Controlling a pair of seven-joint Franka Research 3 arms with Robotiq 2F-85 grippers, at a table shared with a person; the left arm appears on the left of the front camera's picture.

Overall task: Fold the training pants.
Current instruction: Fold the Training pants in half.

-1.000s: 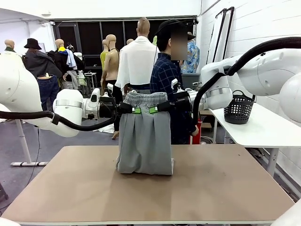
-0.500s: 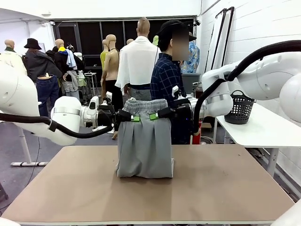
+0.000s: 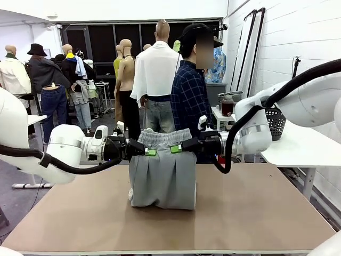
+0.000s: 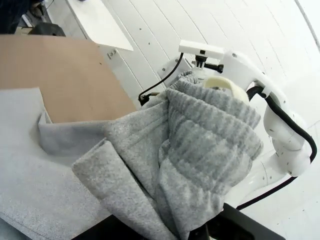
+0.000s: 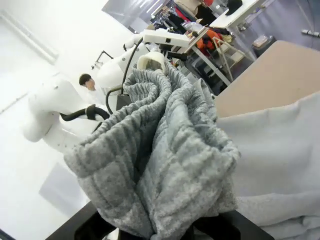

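Light grey soft jersey training pants, ribbed elastic waistband gathered, hang pinched between left gripper and right gripper, hems bunched on the tan table.

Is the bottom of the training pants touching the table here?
Touching. In the front view the training pants hang from both grippers and their lower fold rests bunched on the table.

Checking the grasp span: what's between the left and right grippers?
In the front view, the training pants' gathered waistband stretches between left gripper and right gripper, both shut on it.
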